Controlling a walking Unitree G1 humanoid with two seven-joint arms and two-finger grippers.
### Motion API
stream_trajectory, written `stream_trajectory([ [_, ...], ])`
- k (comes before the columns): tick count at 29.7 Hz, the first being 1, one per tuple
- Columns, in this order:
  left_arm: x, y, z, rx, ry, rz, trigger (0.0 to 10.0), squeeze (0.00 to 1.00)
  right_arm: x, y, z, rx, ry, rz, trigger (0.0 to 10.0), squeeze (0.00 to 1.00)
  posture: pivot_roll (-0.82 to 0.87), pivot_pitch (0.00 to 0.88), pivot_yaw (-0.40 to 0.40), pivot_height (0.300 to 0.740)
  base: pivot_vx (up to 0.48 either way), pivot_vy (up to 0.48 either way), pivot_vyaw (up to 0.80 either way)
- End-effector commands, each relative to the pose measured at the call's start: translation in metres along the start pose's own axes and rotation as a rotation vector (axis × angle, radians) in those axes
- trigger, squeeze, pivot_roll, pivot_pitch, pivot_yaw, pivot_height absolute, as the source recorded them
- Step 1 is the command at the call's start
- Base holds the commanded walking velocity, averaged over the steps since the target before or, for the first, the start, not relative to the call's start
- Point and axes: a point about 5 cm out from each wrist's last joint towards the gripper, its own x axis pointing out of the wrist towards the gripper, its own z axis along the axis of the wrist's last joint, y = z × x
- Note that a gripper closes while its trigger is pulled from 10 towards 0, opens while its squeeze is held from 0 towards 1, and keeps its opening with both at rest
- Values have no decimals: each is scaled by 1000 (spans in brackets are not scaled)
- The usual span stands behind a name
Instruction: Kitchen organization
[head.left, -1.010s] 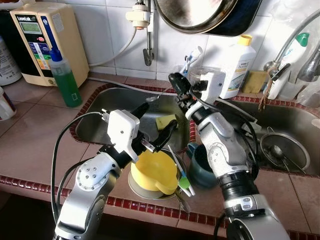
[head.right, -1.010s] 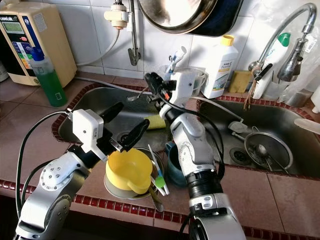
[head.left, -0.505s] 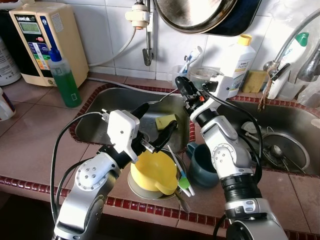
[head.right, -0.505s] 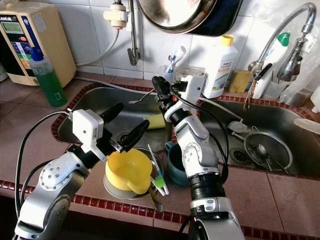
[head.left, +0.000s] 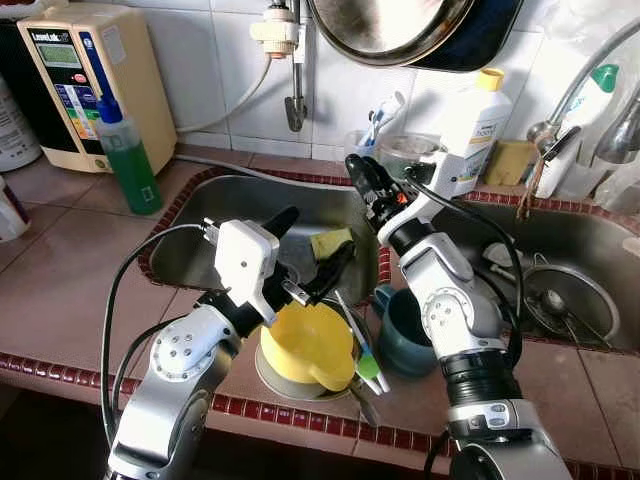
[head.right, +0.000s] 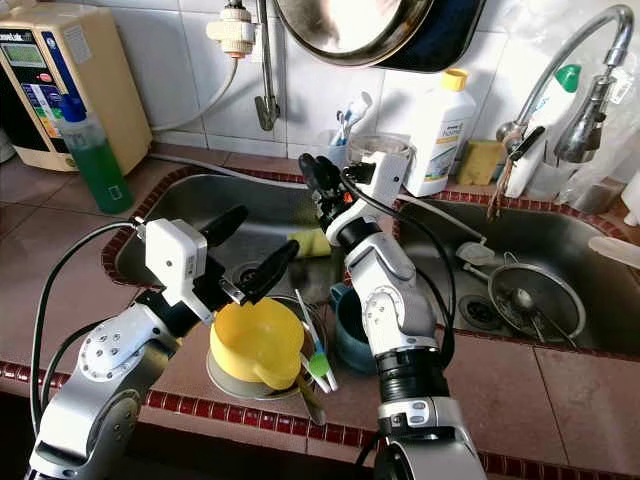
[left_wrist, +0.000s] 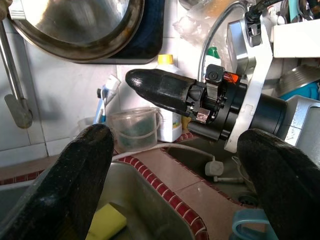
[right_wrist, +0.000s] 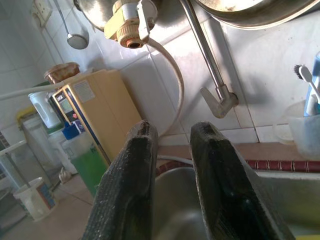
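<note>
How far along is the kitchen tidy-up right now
Barely started. Nothing looks put away: the yellow cup and blue mug sit on the counter edge. Both end effectors, left open and right, hold nothing above the sink.

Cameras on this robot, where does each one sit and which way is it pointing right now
Left eye and right eye views: on the head, looking down at the sink; both arms show, left gripper over the yellow bowl, right gripper raised.
Left wrist view: along its open fingers toward the right gripper and the tiled wall.
Right wrist view: along its fingers, a narrow gap between them, toward the wall tap and water purifier.
Shared: the yellow sponge shows in the eye views and the left wrist view.
</note>
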Motion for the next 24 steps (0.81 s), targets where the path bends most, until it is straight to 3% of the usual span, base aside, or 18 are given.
stream_trajectory([
  [1, 3, -2, 7, 9, -22, -11, 10000, 0, 0, 0, 8, -4, -24, 0, 10000, 1000, -158, 0, 11, 740, 0, 0, 0],
  [6, 2, -2, 7, 9, -23, -13, 10000, 0, 1, 0, 9, -11, -30, 1, 10000, 1000, -158, 0, 12, 740, 0, 0, 0],
  [7, 2, -2, 7, 8, -23, -13, 10000, 0, 1, 0, 10, -14, -35, 2, 10000, 788, -158, 0, 12, 740, 0, 0, 0],
  [8, 3, -2, 7, 8, -23, -12, 10000, 0, 2, 0, 11, -20, -39, 2, 10000, 0, -158, 0, 12, 740, 0, 0, 0],
  [17, 4, 1, 7, 14, -24, -6, 10000, 0, 1, 0, 20, -89, -84, 3, 10000, 0, -161, 0, 15, 740, 0, 0, 0],
  [19, 6, 6, 7, 19, -25, 14, 10000, 0, -1, 0, 28, -205, -122, -17, 10000, 0, -163, 0, 14, 740, 0, 0, 0],
  [22, 7, 9, 7, 22, -28, 28, 10000, 0, -1, 1, 31, -242, -143, -27, 10000, 0, -163, 0, 14, 740, 0, 0, 0],
  [24, 8, 15, 8, 22, -32, 56, 10000, 0, -3, 4, 35, -325, -174, -29, 10000, 0, -166, 0, 17, 740, 0, 0, 0],
])
